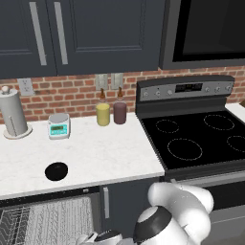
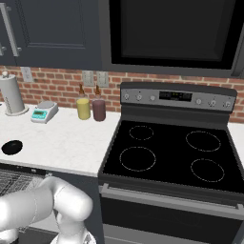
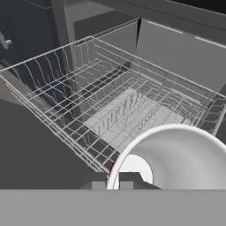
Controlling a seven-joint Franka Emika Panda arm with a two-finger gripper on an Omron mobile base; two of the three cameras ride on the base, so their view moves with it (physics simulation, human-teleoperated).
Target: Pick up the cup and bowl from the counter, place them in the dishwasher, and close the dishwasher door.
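In the hand view my gripper [image 3: 112,185] is shut on the rim of the cup [image 3: 176,154]. The cup's white inside faces the camera and a sliver of red shows at its edge. It hangs over the near corner of the light grey wire rack [image 3: 123,106] of the open dishwasher [image 1: 48,222]. The black bowl [image 1: 56,171] sits on the white counter [image 1: 105,153] near its front edge, above the dishwasher. The right base view shows the bowl [image 2: 12,147] at the far left. My arm reaches down low in front of the cabinets.
A black stove top [image 1: 196,139] adjoins the counter on the right. Along the brick wall stand a paper towel holder [image 1: 13,115], a small scale [image 1: 59,126], a yellow canister [image 1: 103,115] and a maroon canister [image 1: 119,113]. A narrow cabinet door [image 1: 127,203] sits beside the dishwasher.
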